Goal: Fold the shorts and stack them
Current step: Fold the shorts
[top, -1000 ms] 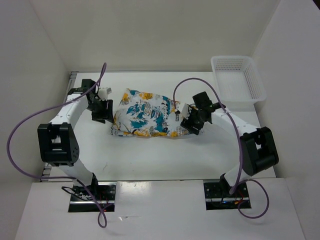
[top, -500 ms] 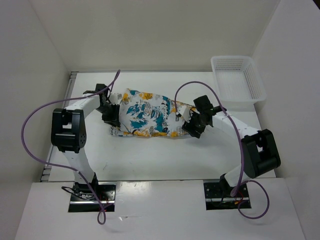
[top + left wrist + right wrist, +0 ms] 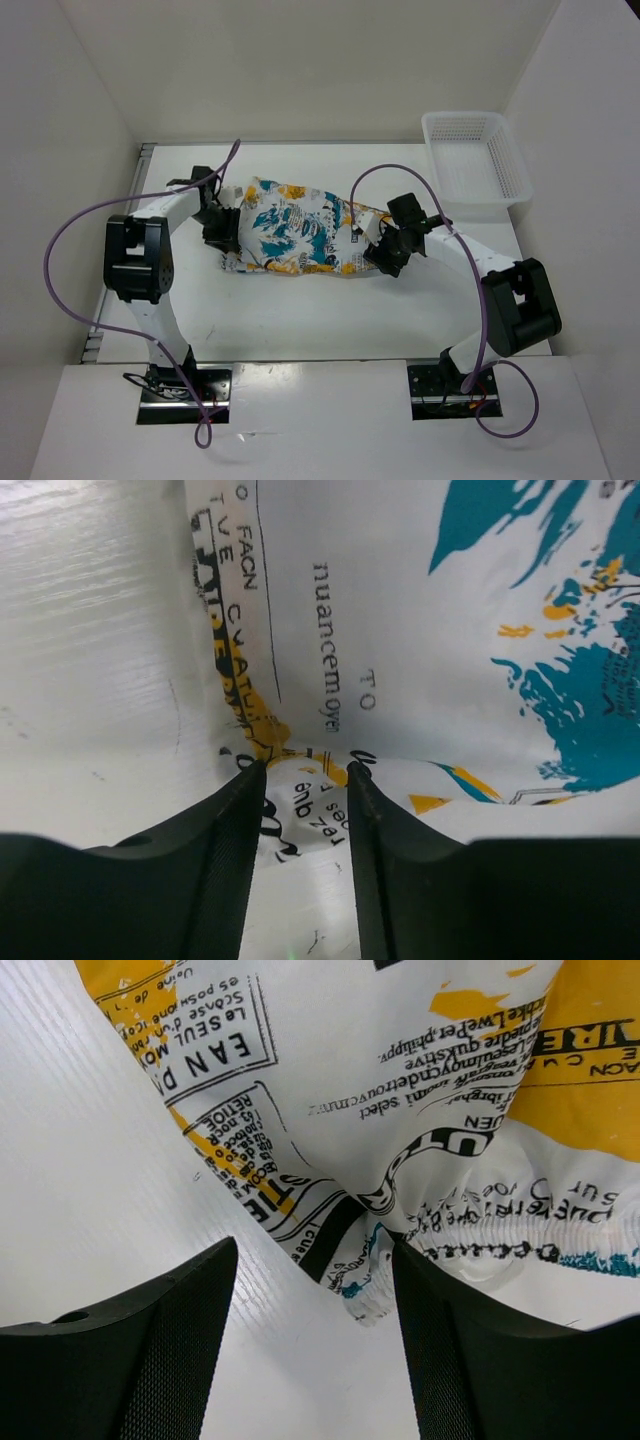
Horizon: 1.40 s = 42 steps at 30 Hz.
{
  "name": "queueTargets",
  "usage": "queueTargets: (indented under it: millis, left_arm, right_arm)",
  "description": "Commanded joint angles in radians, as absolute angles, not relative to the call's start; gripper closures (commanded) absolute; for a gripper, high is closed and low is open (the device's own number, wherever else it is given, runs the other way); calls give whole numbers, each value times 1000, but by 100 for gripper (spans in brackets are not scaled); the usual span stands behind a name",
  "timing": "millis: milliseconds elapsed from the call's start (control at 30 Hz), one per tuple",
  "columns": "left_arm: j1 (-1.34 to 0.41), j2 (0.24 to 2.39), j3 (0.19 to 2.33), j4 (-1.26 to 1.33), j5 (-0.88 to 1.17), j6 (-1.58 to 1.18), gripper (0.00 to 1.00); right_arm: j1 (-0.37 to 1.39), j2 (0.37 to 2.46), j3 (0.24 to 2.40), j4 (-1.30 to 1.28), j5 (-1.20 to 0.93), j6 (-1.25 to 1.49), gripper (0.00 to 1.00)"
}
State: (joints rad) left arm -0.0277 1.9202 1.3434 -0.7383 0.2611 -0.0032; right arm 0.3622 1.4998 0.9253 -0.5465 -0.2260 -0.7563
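The shorts (image 3: 295, 238) lie crumpled flat in the middle of the table, white with teal, yellow-orange and black print. My left gripper (image 3: 222, 232) is at their left edge. In the left wrist view its fingers (image 3: 225, 850) stand narrowly apart, with a printed corner of the shorts (image 3: 420, 630) lying between the tips (image 3: 305, 772). My right gripper (image 3: 382, 252) is at their right edge. In the right wrist view it (image 3: 312, 1252) is open wide, and the elastic waistband corner of the shorts (image 3: 400, 1080) hangs between the tips, against the right finger (image 3: 450, 1350).
A white plastic mesh basket (image 3: 475, 160) stands at the back right corner of the table. White walls close in the table at the back and both sides. Purple cables loop off both arms.
My left arm has moved down and slightly right at the shorts' left edge. My right gripper has edged slightly along the right edge. The shorts have barely moved.
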Motion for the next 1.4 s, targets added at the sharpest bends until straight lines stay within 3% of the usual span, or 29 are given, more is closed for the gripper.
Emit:
queueTargets:
  millis: [0,500,567,600,633,800,1133,1367]
  left_arm:
    - [-25,1841,1355,-741,244,0,53]
    - [-25,1945,1373,-741,239,0,53]
    - [-25,1945,1373,-741,270,0,63]
    - [-25,1945,1373,-741,296,0,77]
    - [-25,1945,1382,-741,296,0,84]
    - [-25,1925,1394,-741,310,0,99]
    - [4,1769,1451,-960,333,0,100]
    - [14,1687,1358,-1095,210,0,100]
  right_arm:
    - [371,1482,968,-500,-248,-749,32]
    - [371,1482,959,-531,-268,-778,32]
    - [371,1482,959,-531,-268,-778,32]
    - [371,1482,959,-531,-268,-778,32]
    - [371,1482,959,-531,-268,-778,32]
    - [371,1482,950,-531,-268,-778,32]
    - [371,1482,940,-522,-268,-787,32]
    - [371,1482,931,-512,-268,-787,32]
